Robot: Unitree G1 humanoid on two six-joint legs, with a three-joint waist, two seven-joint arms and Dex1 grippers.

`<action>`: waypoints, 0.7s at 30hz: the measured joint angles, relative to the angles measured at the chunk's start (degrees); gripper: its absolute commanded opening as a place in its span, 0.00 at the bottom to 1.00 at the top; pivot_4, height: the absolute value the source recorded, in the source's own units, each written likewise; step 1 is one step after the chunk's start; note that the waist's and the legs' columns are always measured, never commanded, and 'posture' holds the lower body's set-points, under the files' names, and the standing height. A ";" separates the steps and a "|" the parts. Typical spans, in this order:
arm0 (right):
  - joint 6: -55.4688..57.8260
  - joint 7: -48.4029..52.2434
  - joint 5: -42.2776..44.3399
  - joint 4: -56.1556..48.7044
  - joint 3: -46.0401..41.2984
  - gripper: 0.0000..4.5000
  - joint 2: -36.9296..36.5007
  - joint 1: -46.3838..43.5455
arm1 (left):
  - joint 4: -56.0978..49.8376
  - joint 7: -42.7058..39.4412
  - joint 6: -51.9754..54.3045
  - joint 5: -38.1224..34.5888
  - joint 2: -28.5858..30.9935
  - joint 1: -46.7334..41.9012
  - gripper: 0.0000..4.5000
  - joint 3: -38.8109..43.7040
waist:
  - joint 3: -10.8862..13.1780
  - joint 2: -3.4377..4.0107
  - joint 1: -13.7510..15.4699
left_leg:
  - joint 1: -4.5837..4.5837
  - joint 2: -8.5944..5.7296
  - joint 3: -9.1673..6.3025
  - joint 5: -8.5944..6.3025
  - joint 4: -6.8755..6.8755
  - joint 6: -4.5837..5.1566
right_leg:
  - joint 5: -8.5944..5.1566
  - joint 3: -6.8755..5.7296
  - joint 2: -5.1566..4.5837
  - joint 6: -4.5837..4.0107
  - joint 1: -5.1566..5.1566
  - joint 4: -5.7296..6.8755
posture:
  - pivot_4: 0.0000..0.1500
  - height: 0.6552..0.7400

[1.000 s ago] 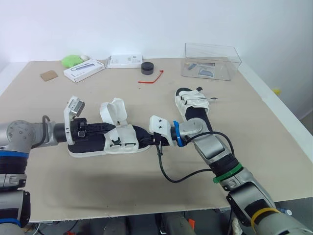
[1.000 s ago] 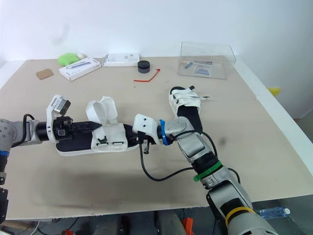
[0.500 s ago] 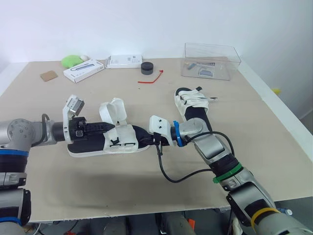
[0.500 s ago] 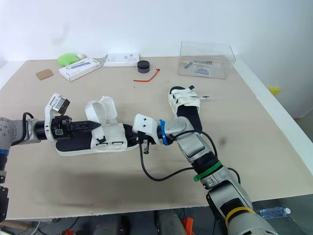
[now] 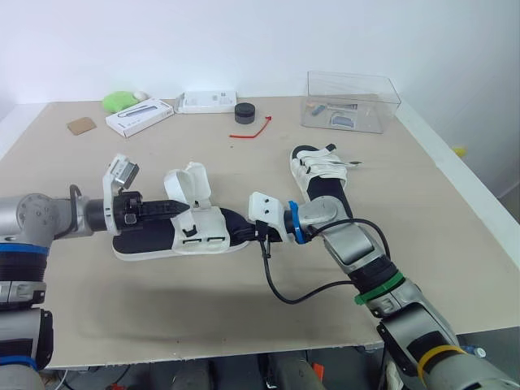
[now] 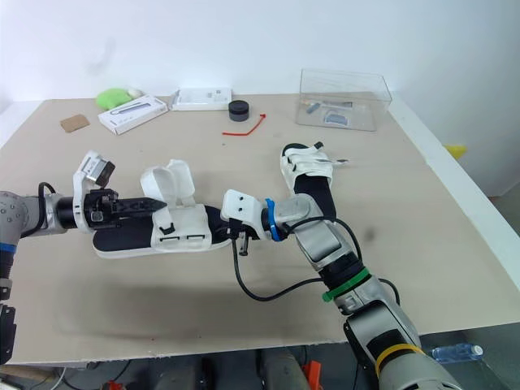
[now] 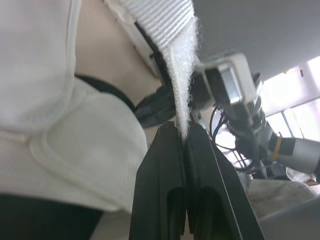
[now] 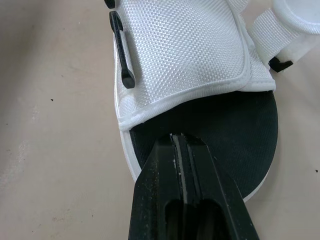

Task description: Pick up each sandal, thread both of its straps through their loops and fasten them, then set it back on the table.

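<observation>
A white sandal with a black footbed (image 5: 150, 237) lies in the middle of the table, its toe pointing right. My left gripper (image 5: 185, 210) reaches in from the heel side and is shut on one of its straps (image 7: 183, 92), a white hook-and-loop strip held between the fingertips. The other strap (image 5: 188, 183) curls up loose above the upper. My right gripper (image 5: 248, 234) is shut, its tips resting on the black footbed at the toe (image 8: 235, 145), just before the white upper (image 8: 180, 55). A second sandal (image 5: 319, 175) lies behind my right arm, straps across it.
A clear plastic box (image 5: 352, 101) stands at the back right. Along the back edge are a black round object (image 5: 244, 112), a red tie (image 5: 252, 130), two white boxes (image 5: 140, 116) (image 5: 207, 101), a green item (image 5: 119, 101) and a brown card (image 5: 80, 125).
My left gripper has hardly moved, with the strap still in it. The right gripper and both sandals have stayed put.
</observation>
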 measured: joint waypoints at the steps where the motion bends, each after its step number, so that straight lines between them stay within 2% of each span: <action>1: 0.00 0.00 0.00 0.00 0.00 0.00 0.00 0.00 | 0.01 -0.32 -0.22 0.25 0.00 -0.26 0.01 -0.01 | 0.00 0.00 -0.02 | 0.00 0.00 0.00 0.00 0.00 0.00 | 0.00 0.01 0.00 0.00 0.00 0.00 | 1.00 0.84; 21: 0.34 -0.01 -0.01 -0.55 0.00 0.00 -0.20 0.28 | -1.25 -6.73 -0.31 3.92 1.21 0.78 0.01 -2.92 | 0.00 0.00 -0.03 | -0.01 0.01 -0.01 0.00 0.00 0.00 | -0.02 0.00 0.02 -0.01 -0.03 0.02 | 1.00 0.84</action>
